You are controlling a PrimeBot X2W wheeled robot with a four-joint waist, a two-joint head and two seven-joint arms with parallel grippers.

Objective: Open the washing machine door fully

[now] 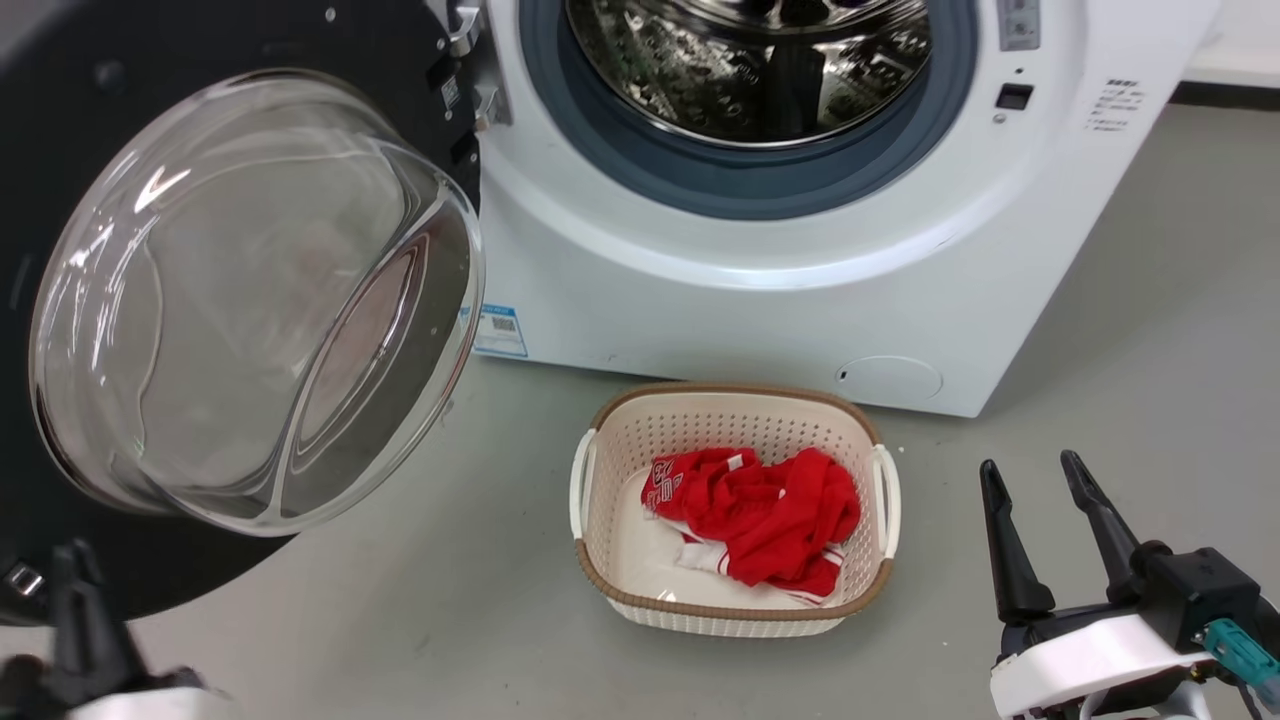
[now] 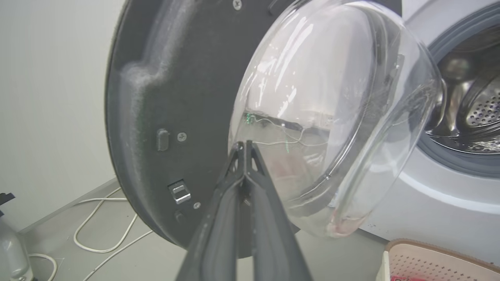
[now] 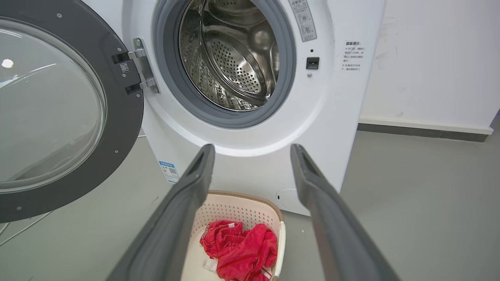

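since the door (image 1: 250,300) already hangs wide on its hinge (image 3: 142,66) at the machine's (image 1: 800,300) left, the step looks like the last push. the left gripper (image 2: 245,145), fingers pressed together and empty, points at the matte black inner panel (image 2: 164,97) beside the smooth bulging glass bowl (image 2: 332,97); contact i cannot tell. the right gripper (image 1: 1030,468) idles, fingers apart. next: nudge the panel outward, not the slick glass.

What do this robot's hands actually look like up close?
Each is a pincer rather than a hand. The right gripper has two long black fingers tapering to points, set in a black block on a rounded white wrist shell, with a teal plug at its side. The left gripper has the same dark matte fingers, with small cut-outs near the tips.
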